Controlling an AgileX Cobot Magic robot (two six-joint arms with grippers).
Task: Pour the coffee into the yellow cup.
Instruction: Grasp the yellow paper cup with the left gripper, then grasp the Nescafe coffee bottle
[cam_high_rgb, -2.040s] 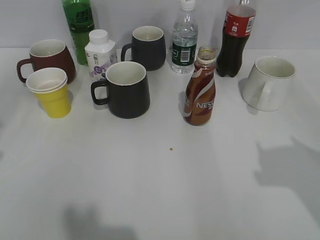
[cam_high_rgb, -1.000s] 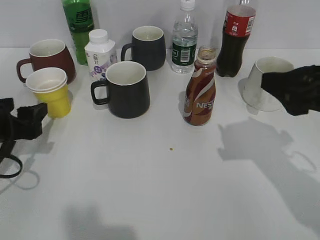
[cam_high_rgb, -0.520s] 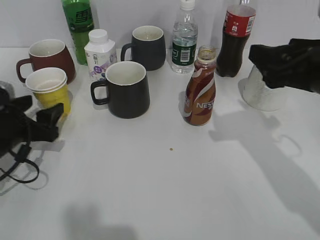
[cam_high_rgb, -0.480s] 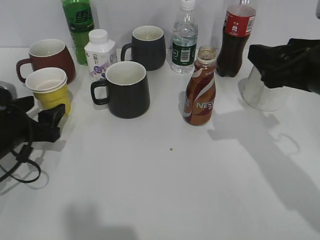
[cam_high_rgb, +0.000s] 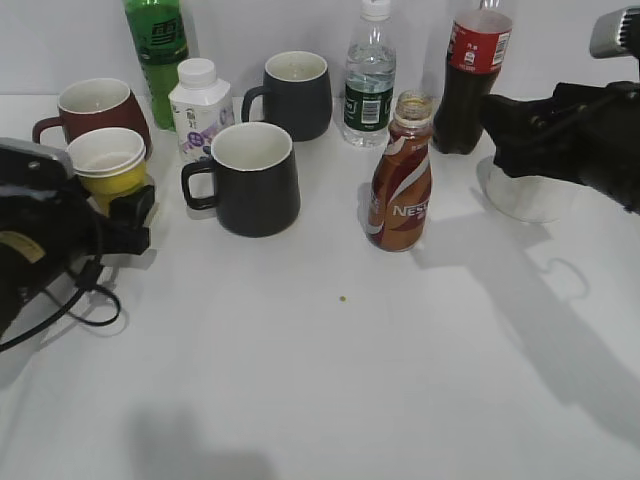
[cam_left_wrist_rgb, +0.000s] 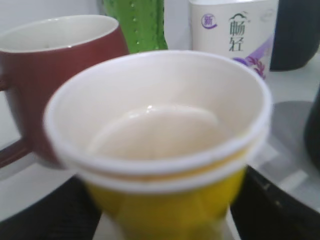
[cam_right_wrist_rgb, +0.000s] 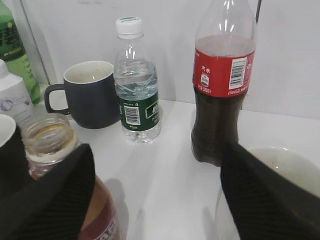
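Note:
The yellow cup (cam_high_rgb: 108, 165) stands at the left in front of the maroon mug (cam_high_rgb: 95, 108). It fills the left wrist view (cam_left_wrist_rgb: 165, 145), white inside and empty, with a doubled rim. My left gripper (cam_high_rgb: 130, 218) is open, with one finger on each side of the cup's base (cam_left_wrist_rgb: 165, 212) and small gaps showing. The coffee bottle (cam_high_rgb: 400, 185) stands uncapped at centre right. In the right wrist view its neck (cam_right_wrist_rgb: 49, 137) is partly behind the left finger. My right gripper (cam_high_rgb: 497, 130) is open and empty (cam_right_wrist_rgb: 155, 192), to the right of the bottle and above the table.
Two dark mugs (cam_high_rgb: 255, 180) (cam_high_rgb: 295, 95), a white drink bottle (cam_high_rgb: 200, 105), a green bottle (cam_high_rgb: 157, 50) and a water bottle (cam_high_rgb: 369, 85) stand behind. The cola bottle (cam_right_wrist_rgb: 220, 90) and the white mug (cam_right_wrist_rgb: 282, 167) are close to my right gripper.
Both arms have come into view. My left gripper has moved up to the yellow cup and now straddles it. My right gripper has moved left, closer to the coffee bottle.

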